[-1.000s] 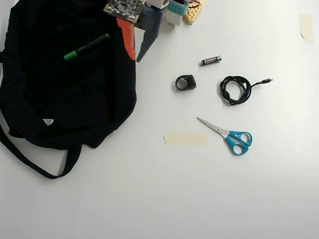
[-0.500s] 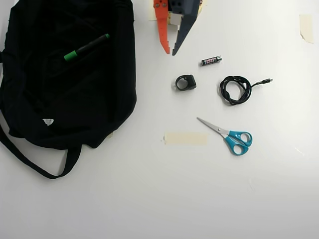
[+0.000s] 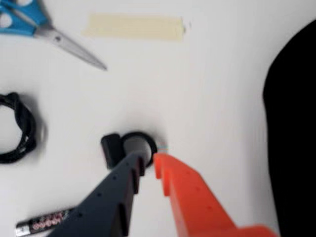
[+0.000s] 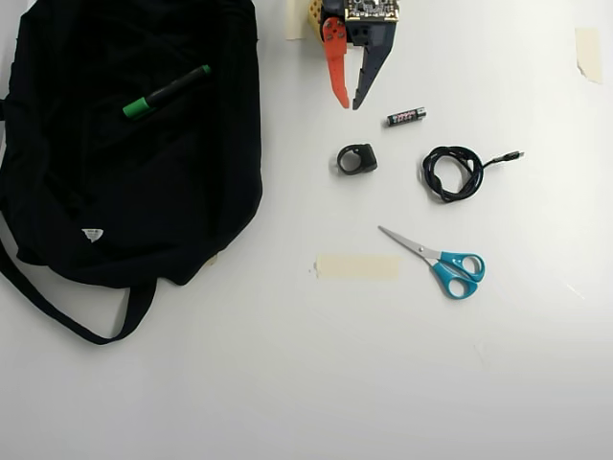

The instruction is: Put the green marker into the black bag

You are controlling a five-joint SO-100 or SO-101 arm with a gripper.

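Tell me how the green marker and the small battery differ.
The green marker lies on the black bag; the battery lies on the bare white table. The marker is much longer than the battery. The marker has a bright green cap; the battery carries reddish print. Both are slim, dark and lying flat.

green-capped marker (image 4: 166,92), black bag (image 4: 115,192), teal-handled scissors (image 4: 436,260)

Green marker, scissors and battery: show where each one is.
green marker (image 4: 166,92), overhead view, middle of barrel
scissors (image 4: 458,272), overhead view, blue handle
battery (image 4: 406,117), overhead view, middle of body
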